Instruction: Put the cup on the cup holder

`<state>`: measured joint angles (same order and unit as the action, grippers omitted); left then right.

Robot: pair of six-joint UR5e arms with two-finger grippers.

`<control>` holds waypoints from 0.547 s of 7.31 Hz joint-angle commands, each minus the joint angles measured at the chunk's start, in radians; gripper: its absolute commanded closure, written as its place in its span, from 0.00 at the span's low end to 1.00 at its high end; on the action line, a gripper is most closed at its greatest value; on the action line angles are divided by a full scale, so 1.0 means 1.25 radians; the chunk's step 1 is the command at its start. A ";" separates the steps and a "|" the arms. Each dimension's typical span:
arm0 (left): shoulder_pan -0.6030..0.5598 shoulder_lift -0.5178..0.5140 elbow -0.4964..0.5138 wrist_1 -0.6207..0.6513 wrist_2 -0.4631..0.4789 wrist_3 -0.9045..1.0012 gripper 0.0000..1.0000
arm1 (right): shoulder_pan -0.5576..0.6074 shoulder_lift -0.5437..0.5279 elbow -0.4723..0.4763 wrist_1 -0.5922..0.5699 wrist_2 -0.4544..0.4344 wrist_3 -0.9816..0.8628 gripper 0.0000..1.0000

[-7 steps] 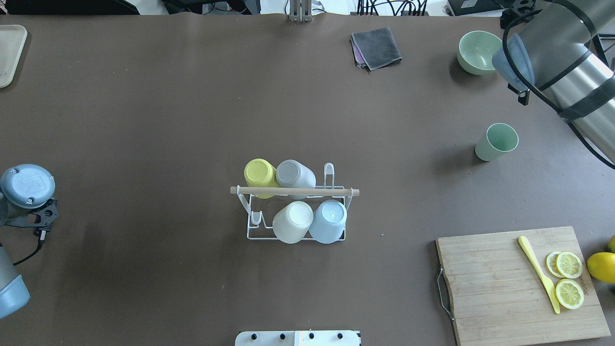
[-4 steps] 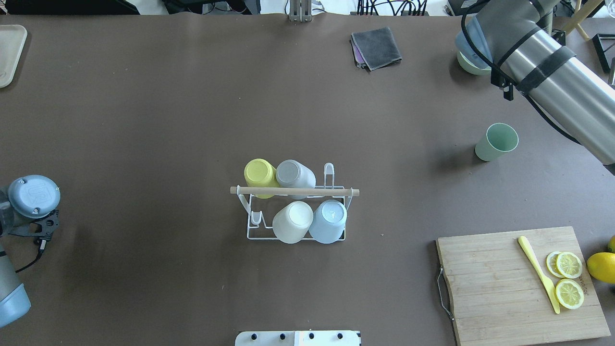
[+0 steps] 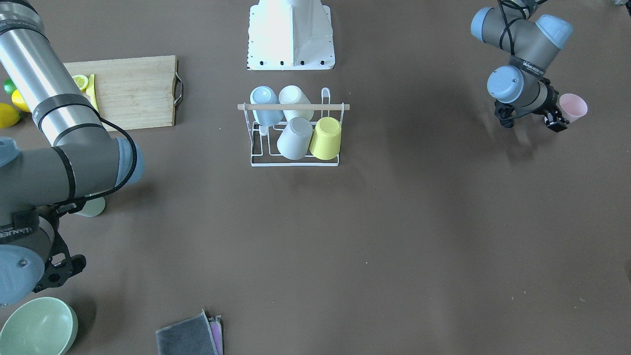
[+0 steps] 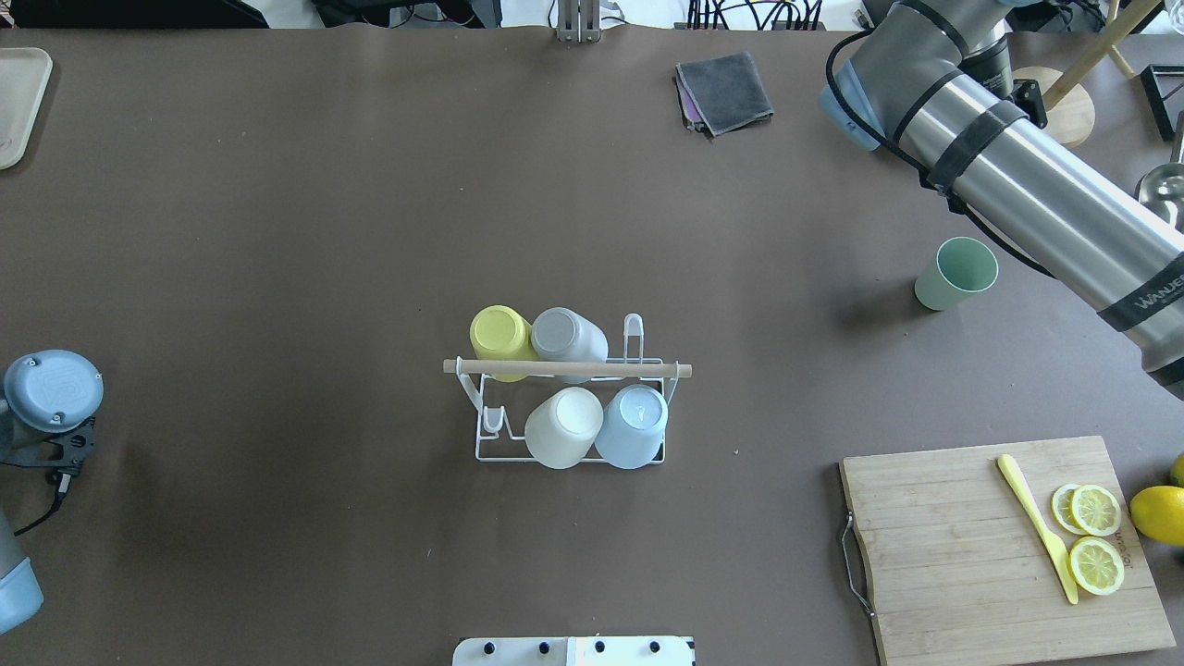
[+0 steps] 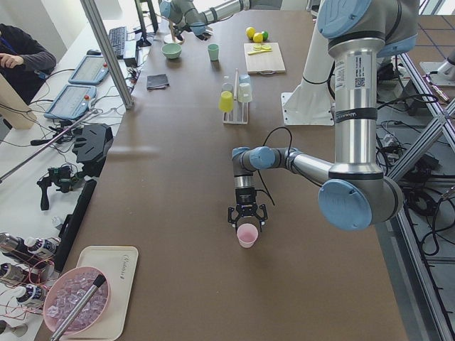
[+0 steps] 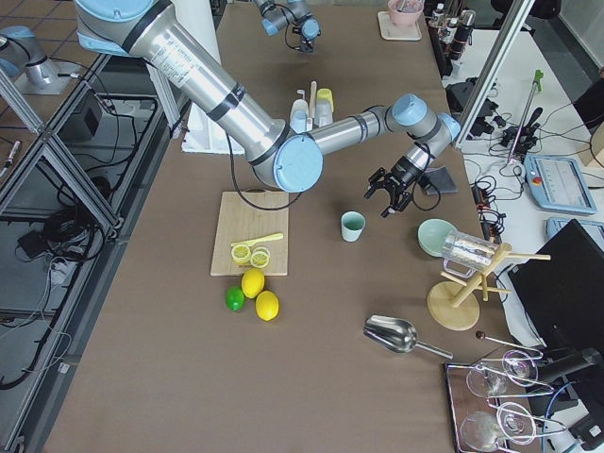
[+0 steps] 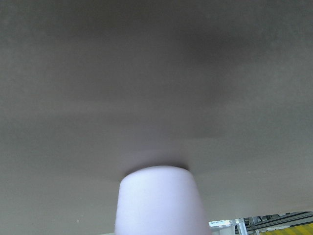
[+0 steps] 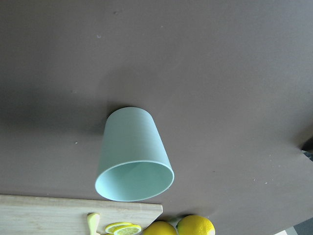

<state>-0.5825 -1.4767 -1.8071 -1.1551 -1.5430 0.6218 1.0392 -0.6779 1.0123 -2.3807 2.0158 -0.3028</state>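
The white wire cup holder (image 4: 487, 435) with its wooden rod (image 4: 566, 368) stands mid-table. Yellow, grey, white and light blue cups hang upside down on it, and the prong at its far right is bare. A pink cup (image 3: 573, 107) stands upright far to the robot's left. My left gripper (image 5: 247, 217) hovers right beside it and looks open, with the cup (image 7: 159, 203) low in the left wrist view. A green cup (image 4: 957, 273) stands upright on the right. My right gripper (image 6: 389, 193) hangs open just beyond it, holding nothing.
A green bowl (image 3: 37, 325) and a folded grey cloth (image 4: 726, 91) lie near the far edge. A wooden cutting board (image 4: 962, 546) carries a yellow knife and lemon slices, with whole lemons (image 4: 1156, 513) beside it. A beige tray (image 4: 18, 102) sits at the far left corner.
The right arm has swung left over the far right corner and now covers the green bowl in the overhead view. The left arm has shifted slightly toward the robot's side.
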 commanded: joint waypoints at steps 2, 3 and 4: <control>0.011 0.000 0.027 0.000 0.007 -0.004 0.02 | -0.051 0.015 -0.050 0.001 -0.024 -0.039 0.00; 0.011 -0.002 0.029 0.000 0.028 -0.004 0.02 | -0.063 0.026 -0.054 0.001 -0.061 -0.041 0.00; 0.011 0.001 0.030 0.000 0.029 -0.003 0.02 | -0.070 0.032 -0.073 0.001 -0.068 -0.061 0.00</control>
<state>-0.5699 -1.4772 -1.7730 -1.1551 -1.5172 0.6171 0.9672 -0.6504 0.9440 -2.3793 1.9559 -0.3568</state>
